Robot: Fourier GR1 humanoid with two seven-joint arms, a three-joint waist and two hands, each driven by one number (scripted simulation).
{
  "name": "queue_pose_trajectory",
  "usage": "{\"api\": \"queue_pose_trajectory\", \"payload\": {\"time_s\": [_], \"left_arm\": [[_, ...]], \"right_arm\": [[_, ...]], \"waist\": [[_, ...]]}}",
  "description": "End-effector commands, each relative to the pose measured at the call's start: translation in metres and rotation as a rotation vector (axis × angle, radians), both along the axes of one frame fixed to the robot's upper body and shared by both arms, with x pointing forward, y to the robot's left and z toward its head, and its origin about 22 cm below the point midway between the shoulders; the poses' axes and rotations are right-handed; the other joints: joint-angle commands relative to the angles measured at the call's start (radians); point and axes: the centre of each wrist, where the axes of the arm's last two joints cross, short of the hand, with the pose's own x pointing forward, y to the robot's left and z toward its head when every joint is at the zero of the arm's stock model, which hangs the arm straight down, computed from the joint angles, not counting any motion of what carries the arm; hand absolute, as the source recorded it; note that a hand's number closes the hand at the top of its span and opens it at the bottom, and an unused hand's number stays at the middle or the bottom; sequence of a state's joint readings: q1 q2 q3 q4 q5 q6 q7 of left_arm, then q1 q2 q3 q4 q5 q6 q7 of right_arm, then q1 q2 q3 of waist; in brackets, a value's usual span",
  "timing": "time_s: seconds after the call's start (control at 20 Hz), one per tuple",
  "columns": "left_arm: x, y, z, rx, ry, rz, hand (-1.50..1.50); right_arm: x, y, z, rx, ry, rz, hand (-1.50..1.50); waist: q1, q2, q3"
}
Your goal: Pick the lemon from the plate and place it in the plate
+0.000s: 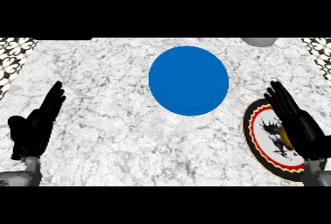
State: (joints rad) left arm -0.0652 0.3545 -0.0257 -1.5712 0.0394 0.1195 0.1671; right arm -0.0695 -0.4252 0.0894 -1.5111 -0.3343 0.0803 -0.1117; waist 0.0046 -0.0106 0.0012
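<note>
A plain blue plate [188,80] lies on the marble counter, centre back. At the right edge lies a patterned plate [262,142] with a black, red and cream rim and a dark emblem. My right hand [298,124] hovers over this plate, fingers straight and pointing away, covering much of it. A small yellowish sliver [286,141] shows at the hand's left edge, probably the lemon, mostly hidden. My left hand [35,124] rests open at the left edge, fingers up, holding nothing.
A grey rounded object [260,41] peeks in at the counter's back edge, right of centre. Patterned tile panels [14,54] flank the far corners of the counter.
</note>
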Motion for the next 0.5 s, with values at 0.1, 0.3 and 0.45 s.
{"api": "queue_pose_trajectory", "payload": {"time_s": [0.1, 0.3, 0.45], "left_arm": [[0.0, -0.012, -0.014, -0.024, -0.037, -0.032, 0.0], [0.0, -0.01, -0.011, -0.056, -0.054, -0.07, 0.0], [-0.012, -0.011, -0.029, -0.108, -0.032, -0.106, 0.0]], "right_arm": [[0.036, -0.006, 0.01, 0.095, 0.062, -0.312, 1.5], [0.017, -0.083, 0.026, -0.546, 0.08, -0.493, 1.5], [0.033, -0.044, -0.004, -0.177, -0.051, -0.976, -1.5]], "waist": [[0.006, 0.016, -0.002], [0.003, 0.048, -0.05], [0.017, 0.021, -0.004]]}}
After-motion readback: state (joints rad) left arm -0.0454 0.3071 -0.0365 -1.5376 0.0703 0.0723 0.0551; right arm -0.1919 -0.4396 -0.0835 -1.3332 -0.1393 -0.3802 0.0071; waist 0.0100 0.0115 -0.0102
